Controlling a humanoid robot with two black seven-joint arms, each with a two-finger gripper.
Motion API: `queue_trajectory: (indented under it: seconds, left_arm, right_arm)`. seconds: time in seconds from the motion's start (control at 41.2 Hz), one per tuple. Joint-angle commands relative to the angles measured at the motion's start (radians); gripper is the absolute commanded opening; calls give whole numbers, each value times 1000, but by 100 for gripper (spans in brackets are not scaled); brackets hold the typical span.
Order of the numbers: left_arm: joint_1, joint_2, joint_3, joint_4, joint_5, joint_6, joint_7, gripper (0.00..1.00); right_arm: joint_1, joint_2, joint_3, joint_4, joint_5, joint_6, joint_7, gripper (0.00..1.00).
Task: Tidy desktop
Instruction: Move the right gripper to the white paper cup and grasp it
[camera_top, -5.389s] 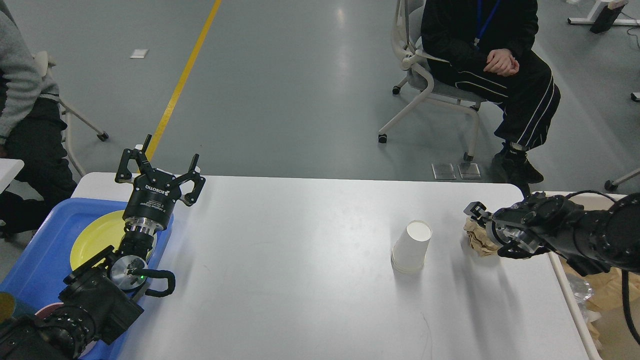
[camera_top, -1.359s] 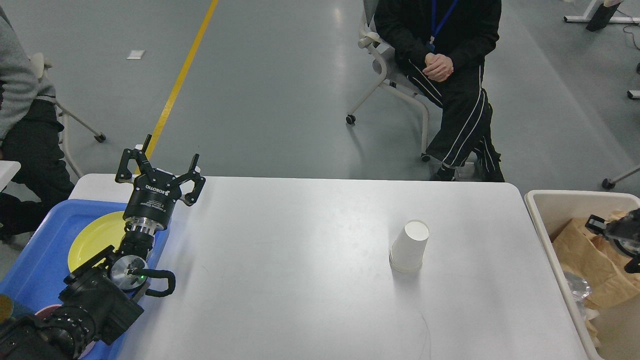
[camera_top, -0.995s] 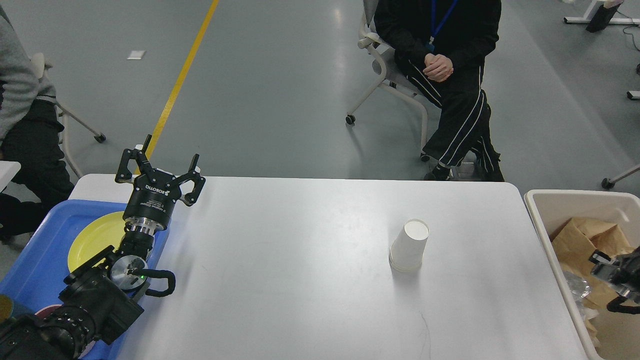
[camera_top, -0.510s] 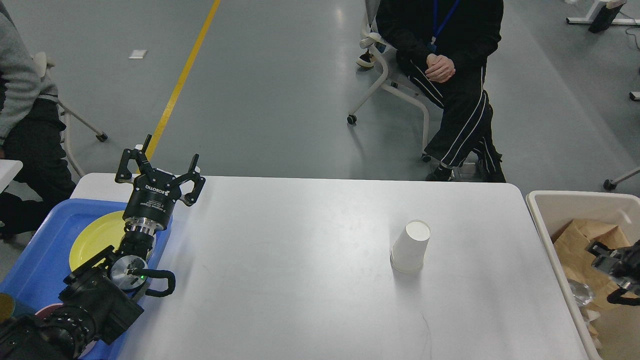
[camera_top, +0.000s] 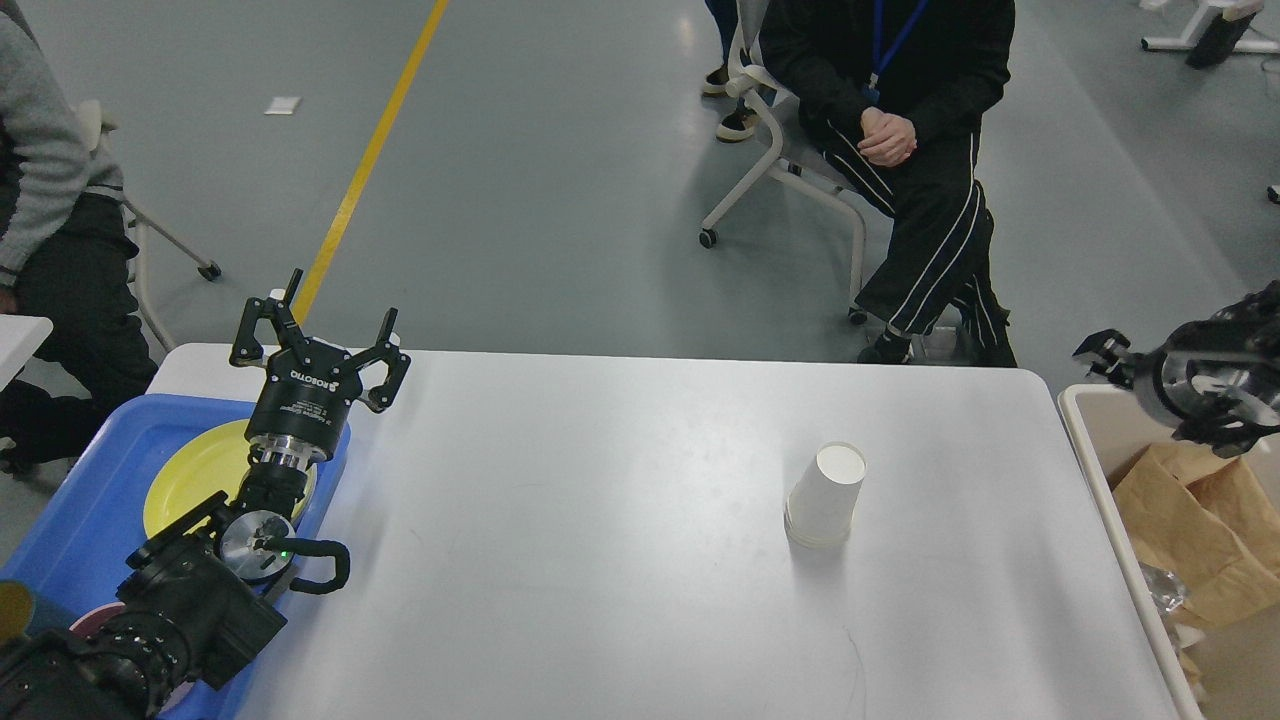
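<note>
The white desktop (camera_top: 600, 580) fills the middle of the head view. A white paper cup (camera_top: 826, 495) stands upside down on it, right of centre. My left gripper (camera_top: 318, 335) is open and empty, raised over the desktop's far left corner beside the blue tray. My right gripper (camera_top: 1118, 362) hovers over the far left corner of the beige bin (camera_top: 1082, 425), right of the desktop and well apart from the cup. It is seen small and dark, with its fingers open. Nothing shows in it.
A blue tray (camera_top: 70, 520) at the left holds a yellow plate (camera_top: 190, 475). The bin holds crumpled brown paper (camera_top: 1200, 520). A seated person (camera_top: 900, 120) on a wheeled chair is beyond the far edge; another person (camera_top: 50, 200) sits at the far left.
My right gripper has risen out of the bin and moved up and left to above its far corner. The brown paper stays in the bin. The left arm and cup have not moved.
</note>
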Motion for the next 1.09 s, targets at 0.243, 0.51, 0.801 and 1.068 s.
queue_trajectory:
  seconds: [0.243,0.51,0.801,1.068]
  left_arm:
    - [0,0,0,0,0,0,0,99]
    - [0,0,0,0,0,0,0,99]
    - [0,0,0,0,0,0,0,99]
    - [0,0,0,0,0,0,0,99]
  right_arm:
    - [395,192,32,501,-37,17,62,100]
    - [173,262,80,303,-29,1,73,100]
    - [-58,405,143,1,104,-2,73,100]
    - [-146,457,141,-86,109,-6,73,100]
